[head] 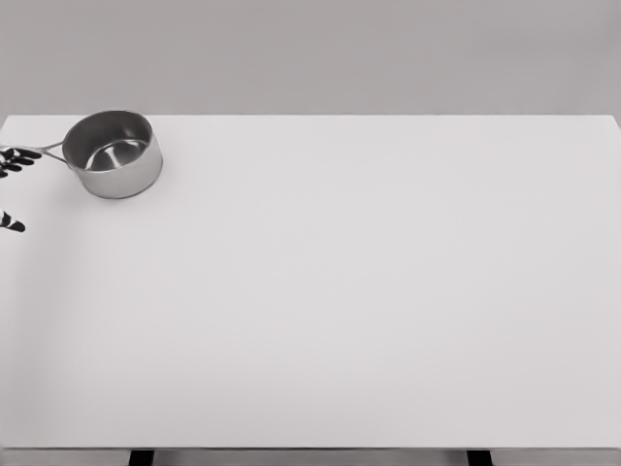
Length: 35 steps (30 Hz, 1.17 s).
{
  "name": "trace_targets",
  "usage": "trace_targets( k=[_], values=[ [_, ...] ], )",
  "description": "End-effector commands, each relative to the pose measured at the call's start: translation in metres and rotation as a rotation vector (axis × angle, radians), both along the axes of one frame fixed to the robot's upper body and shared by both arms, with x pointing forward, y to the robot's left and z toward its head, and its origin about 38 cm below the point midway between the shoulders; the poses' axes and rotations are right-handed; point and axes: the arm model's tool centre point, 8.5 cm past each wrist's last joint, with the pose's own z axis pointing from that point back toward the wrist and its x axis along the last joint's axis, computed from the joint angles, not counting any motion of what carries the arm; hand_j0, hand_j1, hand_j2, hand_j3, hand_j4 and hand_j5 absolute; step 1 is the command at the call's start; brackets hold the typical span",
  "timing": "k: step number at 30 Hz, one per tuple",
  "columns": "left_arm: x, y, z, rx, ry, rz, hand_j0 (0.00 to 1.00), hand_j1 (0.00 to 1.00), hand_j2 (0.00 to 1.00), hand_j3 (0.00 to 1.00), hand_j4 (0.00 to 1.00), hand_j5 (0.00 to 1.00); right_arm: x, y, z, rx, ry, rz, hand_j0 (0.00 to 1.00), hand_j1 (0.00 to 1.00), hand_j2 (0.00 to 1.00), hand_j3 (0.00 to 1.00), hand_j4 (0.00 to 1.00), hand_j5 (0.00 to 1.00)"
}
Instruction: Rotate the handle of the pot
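Note:
A steel saucepan stands upright at the table's far left corner. Its thin handle points left toward the table's edge. Only the dark fingertips of my left hand show at the picture's left border. Several fingertips lie at the handle's outer end, touching or just over it. The thumb tip sits well below them, apart from the handle. The fingers look spread and are not closed around the handle. The palm and arm are cut off by the frame. My right hand does not show.
The white table stretches wide to the right and toward me. Its left edge runs close to the pot's handle. A grey wall stands behind the far edge.

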Motion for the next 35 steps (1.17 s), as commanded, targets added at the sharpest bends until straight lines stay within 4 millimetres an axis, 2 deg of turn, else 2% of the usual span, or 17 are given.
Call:
trace_targets(
  k=[1, 4, 8, 12, 15, 17, 18, 23, 24, 25, 28, 35],
  values=[
    [-0.003, -0.003, 0.019, -0.003, -0.033, -0.032, 1.0, 1.0, 1.0, 1.0, 1.0, 1.0, 0.0, 0.0, 0.0, 0.0, 0.0, 0.0, 1.0, 1.0, 1.0, 1.0, 1.0, 1.0],
    [-0.012, 0.003, 0.019, -0.029, -0.022, -0.035, 1.0, 1.0, 1.0, 1.0, 1.0, 1.0, 0.0, 0.0, 0.0, 0.0, 0.0, -0.001, 1.0, 1.0, 1.0, 1.0, 1.0, 1.0],
    [-0.037, -0.003, 0.036, -0.103, -0.071, -0.159, 1.0, 1.0, 1.0, 1.0, 1.0, 1.0, 0.0, 0.0, 0.0, 0.0, 0.0, 0.0, 1.0, 1.0, 1.0, 1.0, 1.0, 1.0],
    [-0.059, -0.013, 0.066, -0.173, -0.275, -0.37, 1.0, 1.0, 1.0, 1.0, 1.0, 1.0, 0.0, 0.0, 0.0, 0.0, 0.0, 0.0, 1.0, 1.0, 1.0, 1.0, 1.0, 1.0],
    [-0.078, -0.027, 0.094, -0.174, -0.509, -0.62, 1.0, 1.0, 1.0, 1.0, 1.0, 1.0, 0.0, 0.0, 0.0, 0.0, 0.0, 0.0, 1.0, 1.0, 1.0, 1.0, 1.0, 1.0],
    [-0.08, -0.035, 0.102, -0.201, -0.539, -0.642, 1.0, 1.0, 1.0, 1.0, 1.0, 1.0, 0.0, 0.0, 0.0, 0.0, 0.0, 0.0, 1.0, 1.0, 1.0, 1.0, 1.0, 1.0],
    [-0.08, -0.039, 0.101, -0.208, -0.542, -0.653, 1.0, 1.0, 1.0, 1.0, 1.0, 1.0, 0.0, 0.0, 0.0, 0.0, 0.0, -0.001, 1.0, 1.0, 1.0, 1.0, 1.0, 1.0],
    [-0.094, -0.109, 0.106, -0.299, -0.634, -0.836, 1.0, 1.0, 1.0, 1.0, 1.0, 1.0, 0.0, 0.0, 0.0, 0.0, 0.0, 0.0, 1.0, 1.0, 1.0, 1.0, 1.0, 1.0],
    [-0.099, -0.117, 0.102, -0.309, -0.624, -0.86, 1.0, 1.0, 1.0, 1.0, 1.0, 1.0, 0.0, 0.0, 0.0, 0.0, 0.0, 0.0, 1.0, 1.0, 1.0, 1.0, 1.0, 1.0],
    [-0.113, -0.131, 0.087, -0.343, -0.579, -0.898, 1.0, 1.0, 1.0, 1.0, 1.0, 1.0, 0.0, 0.0, 0.0, 0.0, 0.0, 0.0, 1.0, 1.0, 1.0, 1.0, 1.0, 1.0],
    [-0.119, -0.132, 0.067, -0.366, -0.522, -0.887, 1.0, 1.0, 1.0, 1.0, 1.0, 1.0, 0.0, 0.0, 0.0, 0.0, 0.0, 0.0, 1.0, 1.0, 1.0, 1.0, 1.0, 1.0],
    [-0.12, -0.131, 0.066, -0.368, -0.518, -0.886, 1.0, 1.0, 1.0, 1.0, 1.0, 1.0, 0.0, 0.0, 0.0, 0.0, 0.0, 0.0, 1.0, 1.0, 1.0, 1.0, 1.0, 1.0]
  ],
)
